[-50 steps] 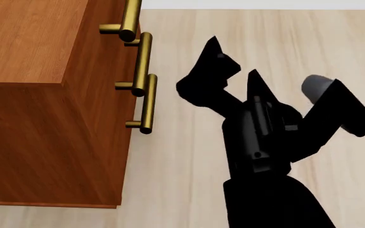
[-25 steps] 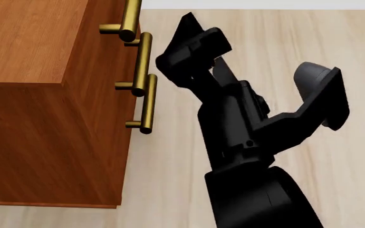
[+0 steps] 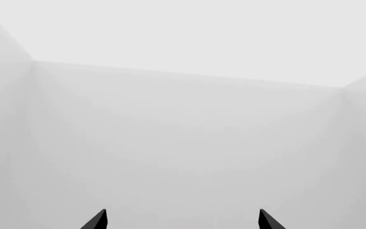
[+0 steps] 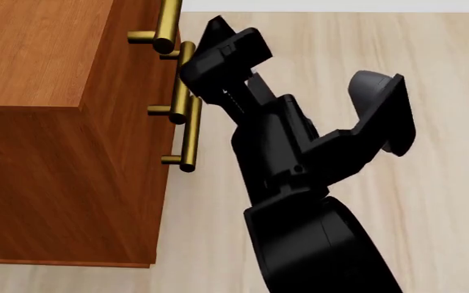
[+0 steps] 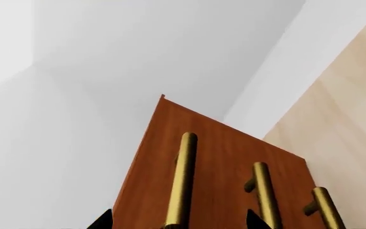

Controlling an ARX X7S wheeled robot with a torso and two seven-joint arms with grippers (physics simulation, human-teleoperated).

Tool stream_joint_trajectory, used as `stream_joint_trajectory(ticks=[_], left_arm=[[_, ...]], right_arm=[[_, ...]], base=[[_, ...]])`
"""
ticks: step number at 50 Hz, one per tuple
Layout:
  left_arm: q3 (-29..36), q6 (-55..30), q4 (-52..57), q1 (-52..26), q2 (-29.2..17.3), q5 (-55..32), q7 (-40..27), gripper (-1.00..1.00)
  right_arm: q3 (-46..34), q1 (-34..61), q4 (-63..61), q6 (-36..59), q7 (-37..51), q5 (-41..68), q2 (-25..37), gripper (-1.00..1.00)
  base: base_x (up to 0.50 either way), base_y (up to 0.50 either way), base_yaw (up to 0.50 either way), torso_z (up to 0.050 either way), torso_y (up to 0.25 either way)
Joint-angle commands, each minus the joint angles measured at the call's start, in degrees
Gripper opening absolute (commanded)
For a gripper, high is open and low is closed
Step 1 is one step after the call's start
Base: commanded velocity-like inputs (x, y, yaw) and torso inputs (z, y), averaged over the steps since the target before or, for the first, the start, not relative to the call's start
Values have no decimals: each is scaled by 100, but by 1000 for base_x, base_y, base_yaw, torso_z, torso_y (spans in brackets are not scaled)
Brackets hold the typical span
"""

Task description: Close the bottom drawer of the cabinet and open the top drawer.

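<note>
The cabinet [image 4: 47, 122] is seen at the 9 o'clock side of the head view, standing on a pale wood floor [image 4: 430, 201]. Its front face is turned toward 3 o'clock, and three brass bar handles stick out from it in a row. All three drawer fronts appear flush with that face; no drawer is seen pulled out.

Which handle belongs to which drawer cannot be settled from the head view alone. In the right wrist view the cabinet is seen from low down, and one bar [image 5: 181, 179] looms largest and nearest the camera, with two more bars [image 5: 264, 193] beside it.

The right gripper [image 4: 218, 55] is held at about 12 o'clock in the head view, just beside the middle handle [image 4: 184, 79] and partly in front of it; contact cannot be confirmed. In the right wrist view two dark jaw tips are shown apart, with the nearest bar lined up between them but not clamped.

The left gripper [image 3: 181, 220] is pointed at a bare white wall [image 3: 183, 133]; only two dark tips are shown, spread wide with nothing between them. It is not identified in the head view.
</note>
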Motion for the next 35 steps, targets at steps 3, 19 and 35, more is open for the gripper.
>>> stream_joint_trajectory(ticks=[3,19,35], left_arm=[[41,43,-25,-1,-23,11,-5,100],[38,107,-42,53,-56,9,-16,100],[28,136,-39,71,-118,-22,-17,100]], right_arm=[[-222,165,493,-76,-182,-9,2,100],[-527,365,1119,-120,-488,16,-38,100],[-879,756,1807,-140,-759,8,-112,100]], base=[[0,0,0,0,0],[0,0,0,0,0],[0,0,0,0,0]])
